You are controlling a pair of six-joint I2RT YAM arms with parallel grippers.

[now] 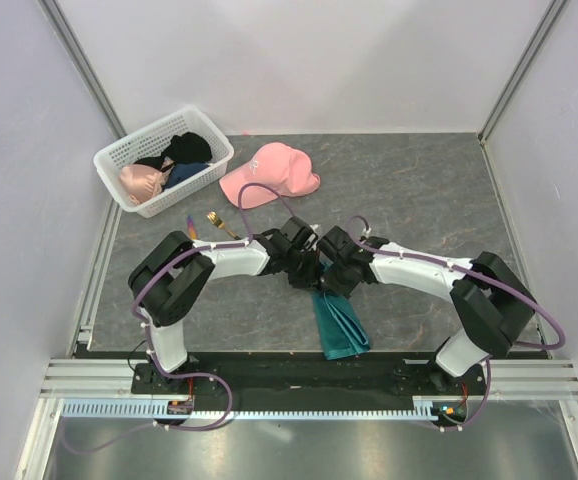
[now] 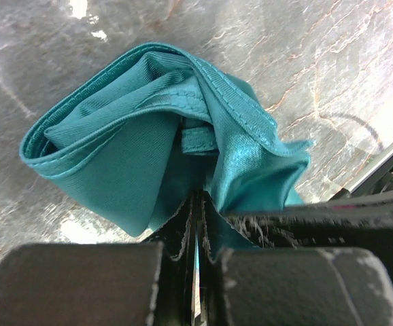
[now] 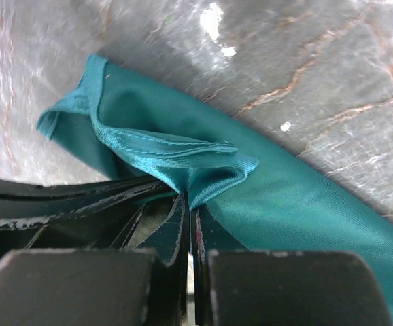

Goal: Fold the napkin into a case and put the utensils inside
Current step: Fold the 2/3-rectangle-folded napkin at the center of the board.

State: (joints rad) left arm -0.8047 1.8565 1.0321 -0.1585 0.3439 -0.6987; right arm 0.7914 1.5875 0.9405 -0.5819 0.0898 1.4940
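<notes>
Closest to me, between the two arm bases, a soft teal-green cloth napkin [image 1: 341,325] lies as a long folded strip on the grey stone-patterned worktop [image 1: 419,200], its near end by the front edge. Both arms meet at its far end. The left end effector [image 2: 198,204] is closed tight, its jaws pinching a bunched, hemmed fold of the cloth. The right end effector [image 3: 188,204] is likewise clamped on a gathered edge just beside it. Further back on the left lie a fork with gold head and dark handle [image 1: 219,222] and a thin purple-and-orange piece [image 1: 190,228], apart from the napkin. Beyond them sits a pink baseball cap [image 1: 269,175]. At the far left is a white plastic basket [image 1: 119,150] holding bundled items.
</notes>
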